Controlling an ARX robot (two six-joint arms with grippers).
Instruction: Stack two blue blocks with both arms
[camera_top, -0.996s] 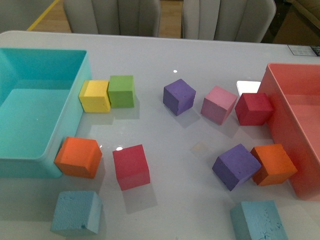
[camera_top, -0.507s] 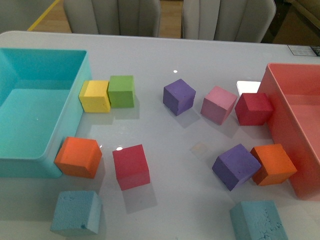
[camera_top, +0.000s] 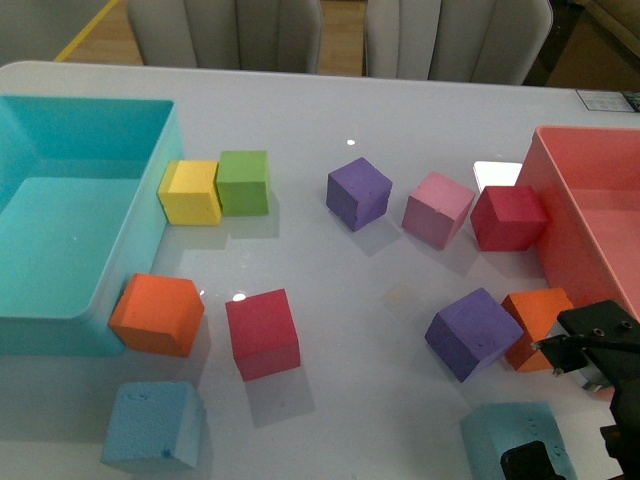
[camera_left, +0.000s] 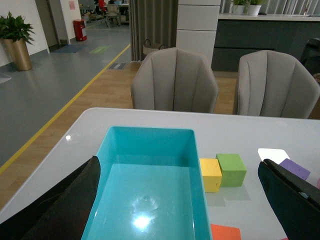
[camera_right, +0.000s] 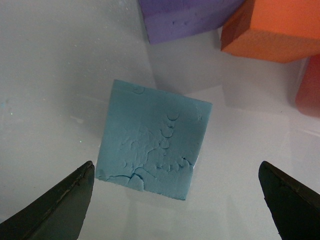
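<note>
Shows two blue blocks at the near edge of the white table (camera_top: 400, 110): the left blue block (camera_top: 152, 425) standing free below an orange cube (camera_top: 157, 314), the right blue block (camera_top: 503, 432) just beside a purple cube (camera_top: 472, 333) and well apart from its partner. Finds the right gripper (camera_right: 175, 165) spread wide and empty, one finger on either side of the right blue block (camera_right: 152, 145) with clear table between the right finger and the block. Finds the left gripper (camera_left: 177, 162) equally wide and empty, facing the turquoise bin (camera_left: 150, 134), with neither blue block in that view. Suggests, from the pitted, flaking top face, light, soft foam: easy to lift and unlikely to slip, but apt to dent or crumble under a hard squeeze. Recommends hold on two opposite flat sides, square to the faces and away from the cracked edge. Leaves open the height of the right gripper above the block. Loses the near side of the right blue block to the frame edge and to black arm parts in the front view. Omits the left arm from the front view altogether.
</note>
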